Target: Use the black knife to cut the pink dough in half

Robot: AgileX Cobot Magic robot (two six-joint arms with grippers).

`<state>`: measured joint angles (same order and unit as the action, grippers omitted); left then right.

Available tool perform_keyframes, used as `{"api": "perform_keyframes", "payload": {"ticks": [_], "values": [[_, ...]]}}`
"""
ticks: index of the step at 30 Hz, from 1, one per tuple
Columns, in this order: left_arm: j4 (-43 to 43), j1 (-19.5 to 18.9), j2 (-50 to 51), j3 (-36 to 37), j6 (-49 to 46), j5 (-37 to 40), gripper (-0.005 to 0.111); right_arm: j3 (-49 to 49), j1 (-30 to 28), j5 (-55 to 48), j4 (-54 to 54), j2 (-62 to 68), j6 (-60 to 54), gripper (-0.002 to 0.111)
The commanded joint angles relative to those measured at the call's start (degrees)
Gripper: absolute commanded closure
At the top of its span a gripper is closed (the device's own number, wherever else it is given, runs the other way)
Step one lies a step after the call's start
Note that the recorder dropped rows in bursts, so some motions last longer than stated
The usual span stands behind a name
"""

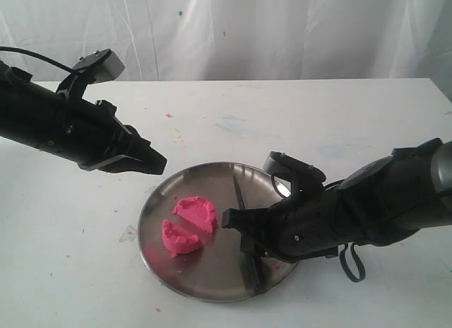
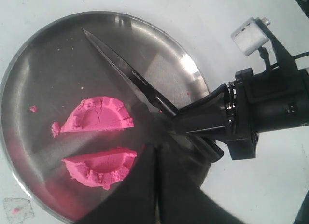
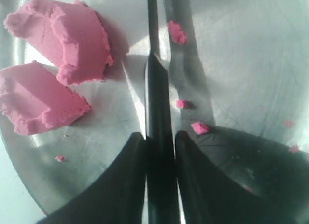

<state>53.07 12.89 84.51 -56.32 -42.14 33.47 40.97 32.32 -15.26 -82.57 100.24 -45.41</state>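
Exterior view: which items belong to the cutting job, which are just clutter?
Job:
- bright pink dough, already two half-moon pieces
- slim black knife, held in right gripper
- round steel plate under both

Lying about:
- pink crumbs on white table
- left gripper, shut, empty

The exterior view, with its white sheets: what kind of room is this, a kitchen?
Probably a robot test bench, not a kitchen: a plain white table against draped white cloth, where two black camera-carrying arms work pink dough halves on a round steel plate.
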Motion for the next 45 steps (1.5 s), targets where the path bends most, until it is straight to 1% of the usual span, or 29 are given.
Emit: {"api": "perform_keyframes", "payload": {"ticks": [1,5,8,24,28,37,39,45], "values": [[0.84,0.4,-0.52,0.32,-0.04,0.73,0.107,0.27,-0.37,0.3,-0.11,-0.32,-0.72,0.084],[0.84,0.4,-0.52,0.32,-0.04,0.73,0.107,0.27,-0.37,0.64,0.03,-1.07,-2.1,0.074],[0.84,0.4,-0.52,0.32,-0.04,0.73,0.107,0.27,-0.37,1.01,0.07,-1.31,-2.83,0.07],[0.84,0.4,-0.52,0.32,-0.04,0.73,0.107,0.27,-0.99,3.2,0.38,-2.66,-6.0,0.07],[0.84,0.4,-0.52,0.32,-0.04,0.73,0.107,-0.35,-1.5,3.2,1.49,-6.51,-5.93,0.07],[0.84,0.4,-0.52,0.32,-0.04,0.73,0.107,-5.66,-1.5,4.61,2.38,-19.29,-8.75,0.07],[0.84,0.4,-0.52,0.32,-0.04,0.73,0.107,-6.82,-1.5,4.61,4.6,-22.84,-8.75,0.074],[0.84,0.4,-0.52,0.32,-0.04,0.73,0.107,-8.78,-1.38,3.39,12.51,-34.16,-8.4,0.103]]}}
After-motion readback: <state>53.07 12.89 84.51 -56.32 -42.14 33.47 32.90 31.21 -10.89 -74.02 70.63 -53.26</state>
